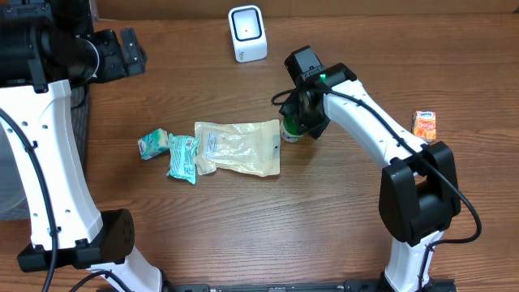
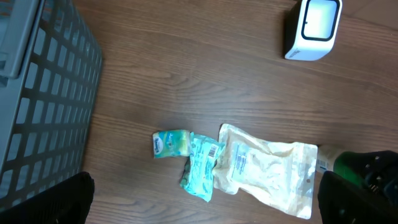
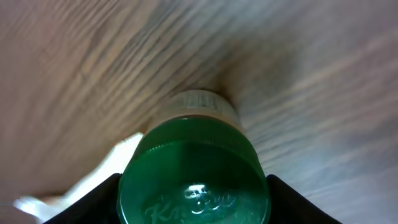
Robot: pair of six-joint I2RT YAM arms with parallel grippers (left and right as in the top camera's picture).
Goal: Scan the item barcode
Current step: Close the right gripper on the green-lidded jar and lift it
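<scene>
Your right gripper (image 1: 297,125), half-closed, pinches the green-capped plastic bottle (image 3: 193,177), left gripper (image 1: 136,50) spread wide, empty — lift straight, then face its barcode to the white boxy scanner (image 1: 247,32) at eleven o'clock.

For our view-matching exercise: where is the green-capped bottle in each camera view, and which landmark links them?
Overhead: the green-capped bottle sits just right of centre.
Left wrist: bottle at the right edge, low.
Right wrist: bottle fills the lower centre.
Shared landmark: the pale pouch beside it; overhead and left wrist show it clearly.
</scene>
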